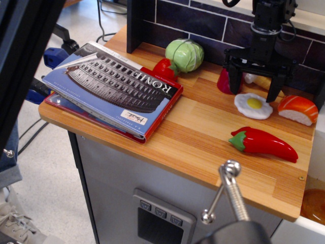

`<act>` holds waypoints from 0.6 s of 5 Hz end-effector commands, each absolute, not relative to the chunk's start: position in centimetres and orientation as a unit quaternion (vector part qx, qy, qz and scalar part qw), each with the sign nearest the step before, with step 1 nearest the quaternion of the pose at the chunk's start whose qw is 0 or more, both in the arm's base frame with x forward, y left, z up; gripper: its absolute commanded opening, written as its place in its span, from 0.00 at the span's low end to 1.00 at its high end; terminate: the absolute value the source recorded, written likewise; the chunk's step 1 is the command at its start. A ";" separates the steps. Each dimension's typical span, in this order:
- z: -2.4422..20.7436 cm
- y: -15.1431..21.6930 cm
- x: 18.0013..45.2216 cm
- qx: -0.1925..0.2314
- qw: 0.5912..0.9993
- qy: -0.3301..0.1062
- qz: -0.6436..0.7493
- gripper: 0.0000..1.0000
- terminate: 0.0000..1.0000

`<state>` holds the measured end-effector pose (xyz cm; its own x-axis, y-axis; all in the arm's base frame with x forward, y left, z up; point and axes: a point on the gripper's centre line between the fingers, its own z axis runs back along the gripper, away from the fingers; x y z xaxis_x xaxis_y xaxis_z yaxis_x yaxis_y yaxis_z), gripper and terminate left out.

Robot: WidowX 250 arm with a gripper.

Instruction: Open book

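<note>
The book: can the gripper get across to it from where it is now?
Probably yes. The gripper hangs open above the fried egg, far right of the book. The cabbage sits between them near the wall, but the bare counter in front leaves a path.

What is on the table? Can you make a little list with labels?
book: closed book, blue cover with ROME, at the left end of the table
hand: open hand, above the fried egg, far from the book
cabbage: green, behind the book
fried egg: white with a yellow middle
chili pepper: red, near the front
sushi: orange on white, far right
</note>
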<state>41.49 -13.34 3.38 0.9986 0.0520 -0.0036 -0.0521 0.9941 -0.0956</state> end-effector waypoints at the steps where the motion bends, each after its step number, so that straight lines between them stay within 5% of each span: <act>1: 3.4 -13.3 41.5 -0.048 0.999 0.001 0.026 1.00 0.00; 3: 8.6 -10.4 39.9 -0.056 0.998 -0.028 -0.012 1.00 0.00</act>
